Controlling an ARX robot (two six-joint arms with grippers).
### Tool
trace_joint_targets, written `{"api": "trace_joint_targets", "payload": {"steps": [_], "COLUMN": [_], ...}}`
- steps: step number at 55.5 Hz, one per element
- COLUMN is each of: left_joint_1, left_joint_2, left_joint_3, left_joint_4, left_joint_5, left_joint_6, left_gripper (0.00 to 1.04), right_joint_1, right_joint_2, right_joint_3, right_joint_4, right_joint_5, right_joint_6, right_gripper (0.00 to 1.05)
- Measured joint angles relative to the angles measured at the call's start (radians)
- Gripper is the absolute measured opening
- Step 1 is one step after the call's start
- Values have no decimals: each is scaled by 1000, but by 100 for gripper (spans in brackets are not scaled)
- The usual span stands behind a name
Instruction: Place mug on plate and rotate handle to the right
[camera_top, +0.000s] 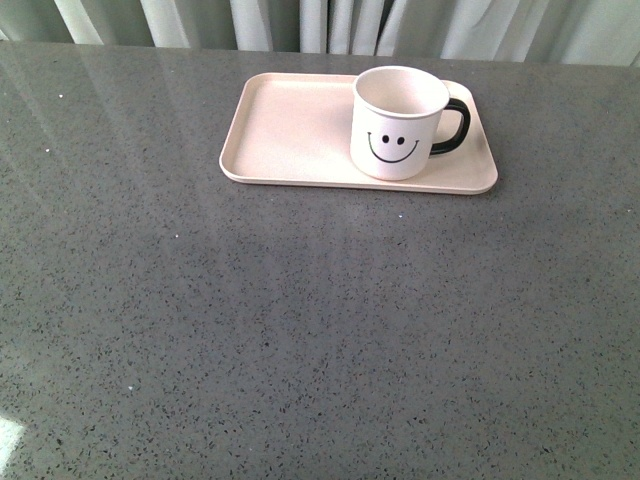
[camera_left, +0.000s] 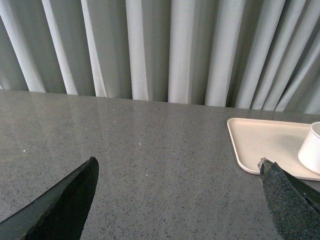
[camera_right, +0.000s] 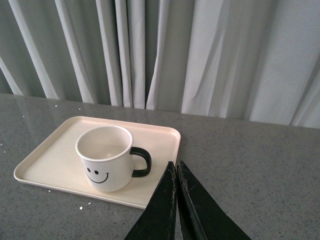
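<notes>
The white mug (camera_top: 398, 122) with the black smiley face stands upright on the right part of the pale pink plate (camera_top: 290, 130). Its black handle (camera_top: 455, 127) points right. Neither arm shows in the front view. In the right wrist view my right gripper (camera_right: 176, 165) is shut and empty, just off the plate's (camera_right: 50, 155) near corner, beside the mug (camera_right: 106, 157) and its handle (camera_right: 141, 162). In the left wrist view my left gripper (camera_left: 177, 167) is open and empty over bare table, with the plate (camera_left: 265, 145) and the mug's edge (camera_left: 311, 152) beside one fingertip (camera_left: 272, 175).
The grey speckled table (camera_top: 300, 330) stretches wide in front of the plate. Pale curtains (camera_top: 330, 22) hang behind the table's far edge.
</notes>
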Motion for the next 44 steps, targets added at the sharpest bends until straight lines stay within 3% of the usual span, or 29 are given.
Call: {"api": "trace_joint_targets", "payload": {"steps": [16,44], "left_joint_1": [0,0], "left_joint_2": [0,0], "left_joint_3": [0,0], "left_joint_4": [0,0], "left_joint_5": [0,0], "left_joint_6": [0,0], "left_gripper": [96,96], "right_joint_1": [0,0], "right_joint_2": [-188,-601], "right_joint_3": [-107,-176], "right_joint_4": [-102,-434], "right_joint_5": [0,0], "right_joint_6": [0,0], "right_gripper": [2,2]}}
